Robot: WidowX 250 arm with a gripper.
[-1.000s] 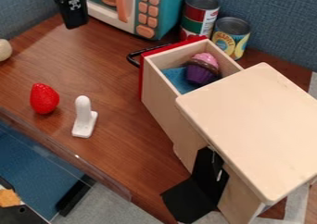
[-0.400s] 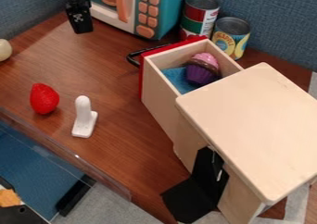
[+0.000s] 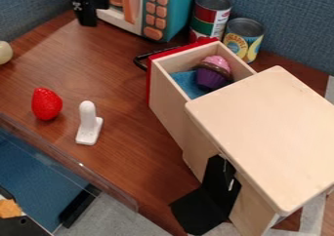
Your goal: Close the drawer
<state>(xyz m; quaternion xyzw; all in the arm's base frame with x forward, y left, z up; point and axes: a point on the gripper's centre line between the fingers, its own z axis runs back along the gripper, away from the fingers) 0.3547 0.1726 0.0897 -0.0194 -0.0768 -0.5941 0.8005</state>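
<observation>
Under the overhanging wooden top (image 3: 267, 132) that hides its rear, a wooden drawer (image 3: 166, 98) stands open with a cupcake (image 3: 214, 74) inside, apparently stiff, fairly light and best pushed flat on its red front (image 3: 186, 48). Beyond, at upper left, hangs the black gripper (image 3: 87, 20), its arm cropped; whether it is clenched or released cannot be told.

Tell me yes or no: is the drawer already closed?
No, the drawer sticks out from under the wooden top, with a cupcake visible inside.
</observation>
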